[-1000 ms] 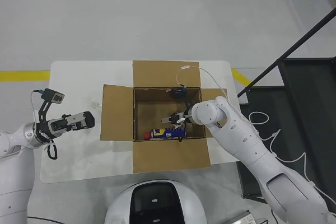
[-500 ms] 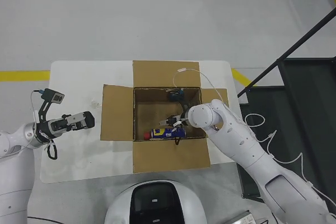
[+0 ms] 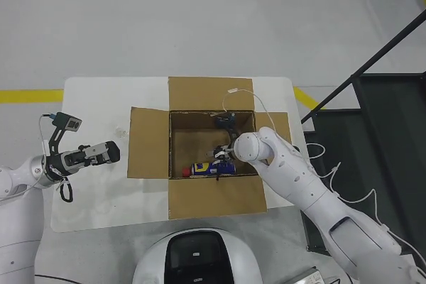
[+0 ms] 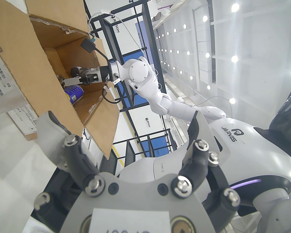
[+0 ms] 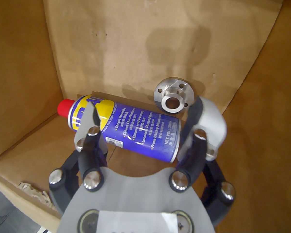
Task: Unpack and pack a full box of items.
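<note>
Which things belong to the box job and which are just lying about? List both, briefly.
Job: cardboard box; spray can lying inside it; metal flange beside the can; right gripper, fingers open over the can; left gripper, open, beside the box.

Lying about: white table; black rack beside it; yellow floor line.

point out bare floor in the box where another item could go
Free: the box floor from the can up to the far wall, toward the left flap. Crowded: the near wall, where the can, flange and the open right gripper bunch together.
</note>
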